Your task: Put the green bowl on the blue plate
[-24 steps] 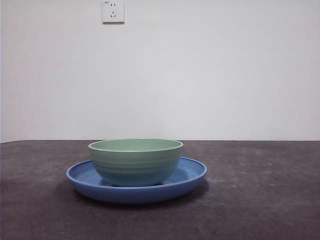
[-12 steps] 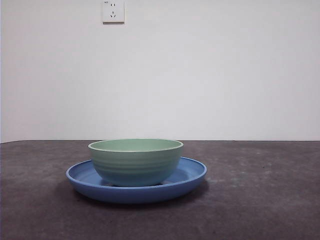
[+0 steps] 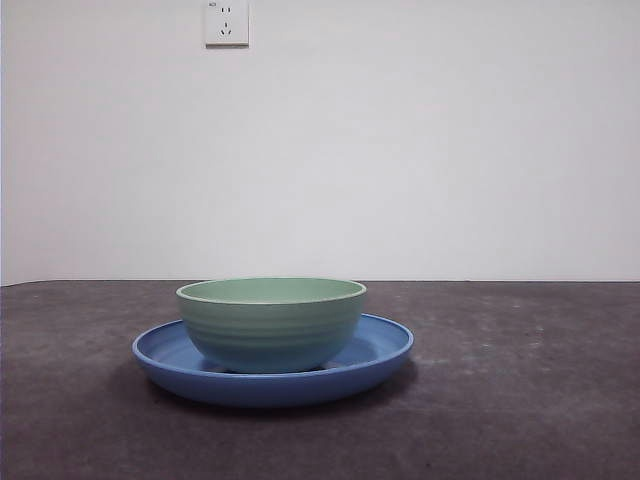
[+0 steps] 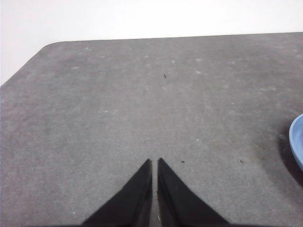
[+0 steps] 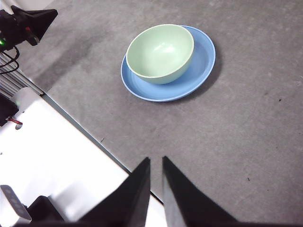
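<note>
On the dark grey table (image 3: pixel 520 400), seen level from the front, the green bowl (image 3: pixel 271 323) stands upright inside the blue plate (image 3: pixel 380 352), set a little to one side of the plate's middle, and a white wall socket (image 3: pixel 226 22) sits high on the pale wall behind. From the left wrist camera, the left gripper (image 4: pixel 155 163) hangs over bare tabletop with its two black jaws drawn together, nothing between them, and only a sliver of the plate's rim (image 4: pixel 297 142) shows at the picture's edge. From the right wrist camera, the right gripper (image 5: pixel 156 161) is held high near the table's edge, well apart from the dishes, jaws nearly touching and empty; the bowl (image 5: pixel 160 53) rests in the plate (image 5: pixel 201 66).
</note>
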You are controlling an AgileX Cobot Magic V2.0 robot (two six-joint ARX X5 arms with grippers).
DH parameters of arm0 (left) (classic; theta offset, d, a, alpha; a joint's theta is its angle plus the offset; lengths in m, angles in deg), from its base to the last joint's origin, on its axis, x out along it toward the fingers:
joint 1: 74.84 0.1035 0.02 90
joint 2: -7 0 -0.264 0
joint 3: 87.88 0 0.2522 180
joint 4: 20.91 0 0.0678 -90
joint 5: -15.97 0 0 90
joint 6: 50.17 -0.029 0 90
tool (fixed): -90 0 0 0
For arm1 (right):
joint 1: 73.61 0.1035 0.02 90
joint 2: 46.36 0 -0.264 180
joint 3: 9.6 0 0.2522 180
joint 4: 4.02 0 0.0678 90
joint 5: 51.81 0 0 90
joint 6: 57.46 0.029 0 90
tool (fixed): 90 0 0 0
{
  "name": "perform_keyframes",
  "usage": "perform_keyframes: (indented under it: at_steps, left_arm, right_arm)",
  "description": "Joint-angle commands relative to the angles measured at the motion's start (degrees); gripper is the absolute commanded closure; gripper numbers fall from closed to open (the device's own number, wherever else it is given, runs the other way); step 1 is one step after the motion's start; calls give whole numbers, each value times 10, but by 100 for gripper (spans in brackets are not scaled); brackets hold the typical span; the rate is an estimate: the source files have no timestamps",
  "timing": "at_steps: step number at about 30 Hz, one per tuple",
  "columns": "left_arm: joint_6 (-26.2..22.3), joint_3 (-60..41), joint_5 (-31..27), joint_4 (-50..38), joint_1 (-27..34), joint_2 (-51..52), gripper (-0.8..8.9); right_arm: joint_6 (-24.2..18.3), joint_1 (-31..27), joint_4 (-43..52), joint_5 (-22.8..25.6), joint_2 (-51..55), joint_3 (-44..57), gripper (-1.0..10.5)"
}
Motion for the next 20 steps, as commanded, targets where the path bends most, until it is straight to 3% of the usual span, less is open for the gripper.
perform_keyframes:
  at_steps: [1, 20]
  left_arm:
    - [6, -3, -2, -6, 5, 2, 794]
    - [6, -28, -4, -7, 11, 28, 794]
  right_arm:
    - [-5, 4, 6, 0, -2, -4, 909]
    - [-5, 4, 6, 0, -2, -4, 909]
